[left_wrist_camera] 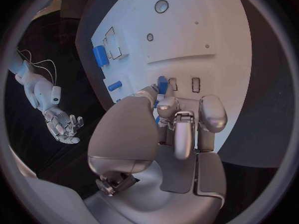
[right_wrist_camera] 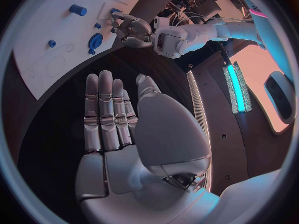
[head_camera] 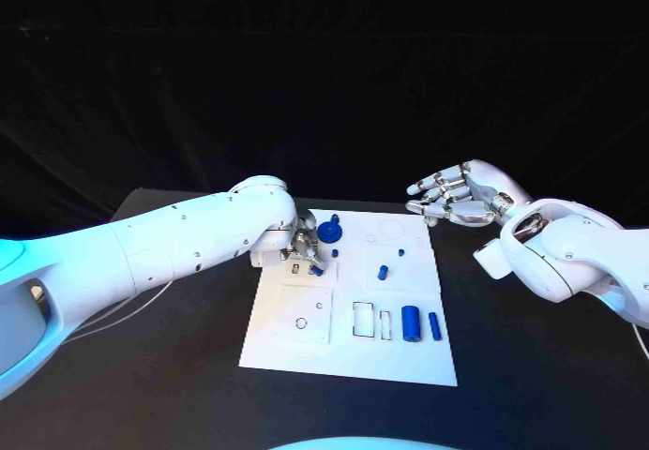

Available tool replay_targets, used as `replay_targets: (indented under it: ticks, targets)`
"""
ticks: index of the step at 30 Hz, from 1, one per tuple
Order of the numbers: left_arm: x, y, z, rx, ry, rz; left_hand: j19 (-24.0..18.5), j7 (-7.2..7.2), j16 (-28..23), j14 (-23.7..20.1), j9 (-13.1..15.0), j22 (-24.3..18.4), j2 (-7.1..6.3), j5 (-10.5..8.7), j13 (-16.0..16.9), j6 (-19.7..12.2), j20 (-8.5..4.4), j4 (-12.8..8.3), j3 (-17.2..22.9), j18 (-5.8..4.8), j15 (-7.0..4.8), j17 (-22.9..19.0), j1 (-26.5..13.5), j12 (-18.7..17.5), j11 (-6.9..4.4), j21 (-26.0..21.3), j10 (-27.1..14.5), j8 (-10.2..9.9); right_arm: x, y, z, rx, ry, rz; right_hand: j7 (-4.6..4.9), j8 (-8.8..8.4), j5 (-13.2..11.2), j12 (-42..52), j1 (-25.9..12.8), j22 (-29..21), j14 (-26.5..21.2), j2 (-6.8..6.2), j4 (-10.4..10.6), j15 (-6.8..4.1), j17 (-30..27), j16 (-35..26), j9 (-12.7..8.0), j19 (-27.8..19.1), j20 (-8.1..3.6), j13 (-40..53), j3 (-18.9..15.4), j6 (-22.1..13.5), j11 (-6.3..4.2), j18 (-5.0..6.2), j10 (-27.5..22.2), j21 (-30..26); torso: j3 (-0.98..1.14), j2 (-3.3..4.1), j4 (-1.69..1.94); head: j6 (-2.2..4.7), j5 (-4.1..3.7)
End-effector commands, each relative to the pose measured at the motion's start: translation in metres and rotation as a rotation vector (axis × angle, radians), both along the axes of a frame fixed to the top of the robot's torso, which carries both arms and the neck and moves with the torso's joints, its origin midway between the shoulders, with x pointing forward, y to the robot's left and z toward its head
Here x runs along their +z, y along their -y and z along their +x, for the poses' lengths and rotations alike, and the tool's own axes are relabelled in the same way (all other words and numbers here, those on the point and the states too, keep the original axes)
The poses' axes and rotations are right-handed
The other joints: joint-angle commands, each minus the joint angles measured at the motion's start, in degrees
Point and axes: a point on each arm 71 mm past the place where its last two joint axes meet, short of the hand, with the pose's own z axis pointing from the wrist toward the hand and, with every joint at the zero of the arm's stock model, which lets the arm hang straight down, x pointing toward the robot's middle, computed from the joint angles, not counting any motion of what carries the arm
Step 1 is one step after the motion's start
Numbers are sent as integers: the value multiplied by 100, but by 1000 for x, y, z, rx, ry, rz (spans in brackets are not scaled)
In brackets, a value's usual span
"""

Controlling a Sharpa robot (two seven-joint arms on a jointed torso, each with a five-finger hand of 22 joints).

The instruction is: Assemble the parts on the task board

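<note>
I am working at a black surface that is lying under a dark draped backdrop; the room beyond it is showing nothing else from the head view. The white task board is lying flat in the middle of the surface. My left hand is resting over the board's left portion, fingers curled downward, and its fingertips are pinching a small blue part just beside two little rectangular outlines; whether that part is seated in the board I cannot tell. My right hand is hovering off the board's far right corner, above the black surface, fingers straight and lying side by side, holding nothing. On the board, a large blue cylinder and a thinner blue rod are lying side by side near the right edge, next to two rectangular recesses. A short blue peg is lying near the board's middle, and a round blue part is sitting near the far edge, just beyond my left hand. A tiny blue piece is sitting toward the right edge.
</note>
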Motion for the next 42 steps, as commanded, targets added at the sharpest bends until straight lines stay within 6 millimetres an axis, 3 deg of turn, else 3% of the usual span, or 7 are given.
replay_targets:
  ticks: [1,5,12,17,23,42]
  targets:
    - [-1,2,-2,8,-29,-42,-3,29,18,542,345,22,-137,28,-21,-47,-33,-664,1131,-80,36,1348,71,-45,27,44,51,165,0,-1,-1,14,1,-9,42,19,19,-21,15,-5,-29,-12,15,24,-8,-23,-7,4,47,-10,23,4,28,24,-27,-36,1,-1,13,8,-10]
    - [0,1,-3,28,-27,-77,-10,46,17,542,597,50,-394,-10,-33,-85,-13,-848,1889,-78,56,1346,-287,-56,38,70,100,278,0,-1,-1,14,2,-8,42,23,26,-20,11,-9,-31,-10,19,25,-8,-27,-6,3,48,-16,23,6,29,23,-26,-40,3,-2,17,11,-2]
    - [3,-6,-5,86,-4,-126,-5,37,17,542,722,69,-434,-12,-12,-84,-15,-970,2108,-80,50,1347,-399,-33,15,83,135,341,0,1,-1,10,4,-7,43,26,31,-21,4,-14,-36,-10,25,27,-9,-34,-6,0,49,-25,22,8,30,23,-27,-47,4,1,14,21,22]
    - [8,-15,-6,149,35,-159,101,-10,38,556,931,211,-520,-12,194,-63,-50,-1105,2384,-105,10,1383,-619,166,-35,153,299,464,0,2,-1,8,5,-7,43,30,35,-21,-1,-20,-44,-12,30,29,-11,-43,-6,-4,51,-34,21,9,31,22,-27,-55,8,-3,28,24,18]
    - [10,-21,-7,177,85,-153,146,-32,42,559,1044,268,-580,-21,270,-56,-72,-1200,2507,-116,-13,1390,-751,243,-50,180,358,531,0,3,-1,7,4,-6,43,31,36,-21,-2,-23,-48,-13,31,30,-12,-47,-6,-7,52,-38,20,9,31,21,-27,-59,24,-1,53,14,0]
    - [-2,-18,-11,131,176,-45,233,-72,52,565,1213,382,-672,-29,312,-54,-102,-1338,2598,-139,-47,1407,-958,302,-87,228,422,647,0,5,-2,5,-1,-6,43,38,41,-22,-9,-37,-65,-11,40,35,-16,-67,-7,-17,56,-58,20,9,34,20,-29,-78,13,2,30,-31,12]
